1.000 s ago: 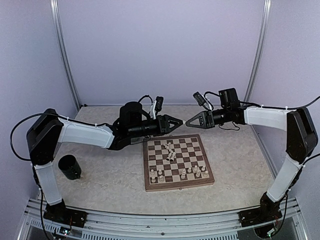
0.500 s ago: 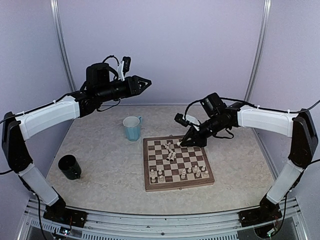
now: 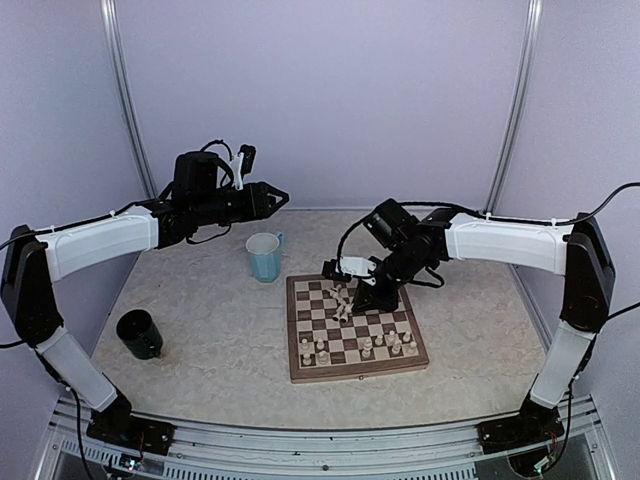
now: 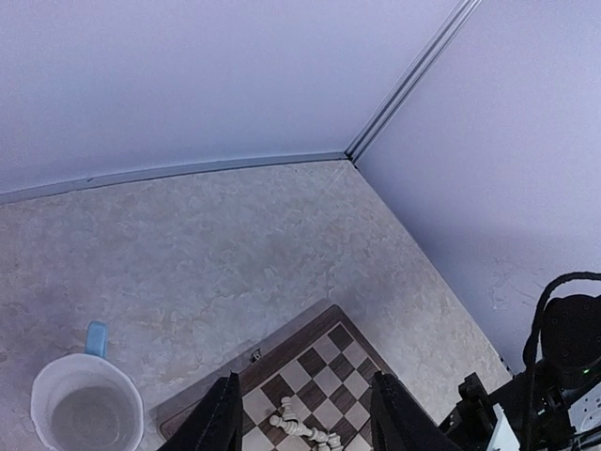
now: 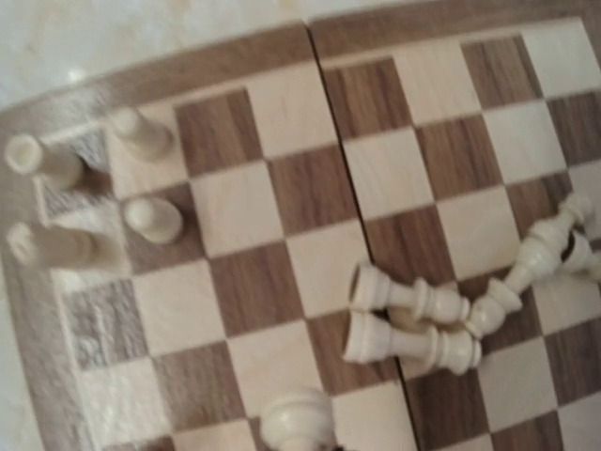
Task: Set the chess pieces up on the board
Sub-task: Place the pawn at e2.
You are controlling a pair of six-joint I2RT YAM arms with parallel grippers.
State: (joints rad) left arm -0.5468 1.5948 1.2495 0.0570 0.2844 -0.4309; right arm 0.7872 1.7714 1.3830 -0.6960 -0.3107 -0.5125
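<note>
While a handful of chess pieces (image 3: 365, 347) stand in a broken row along the near edge of the board (image 3: 352, 373), the job looks to be in its early part: the row has gaps, and I cannot count it exactly from above. A small heap (image 3: 341, 302) of pieces lies around the middle of the board's far half, several touching or crossing one another. The right wrist view shows them tumbled across the squares beside the centre seam, with a few upright ones close to one rim. Those lying pieces are, by my reckoning, what is left: each has to be picked out, stood up and given a square. The right gripper (image 3: 365, 296) hangs low over the far half, just beside the heap, its jaws pressed together; whether a piece is pinched at the tips I cannot tell. The left gripper (image 3: 279, 194) is raised above the far left part of the tabletop (image 3: 200, 330), away from the board, its fingers (image 4: 223, 421) spread with nothing between. A blue cup (image 3: 263, 256) stands just beyond the board's far left corner and looks empty; a black cup (image 3: 139, 334) sits near the tabletop's left edge
</note>
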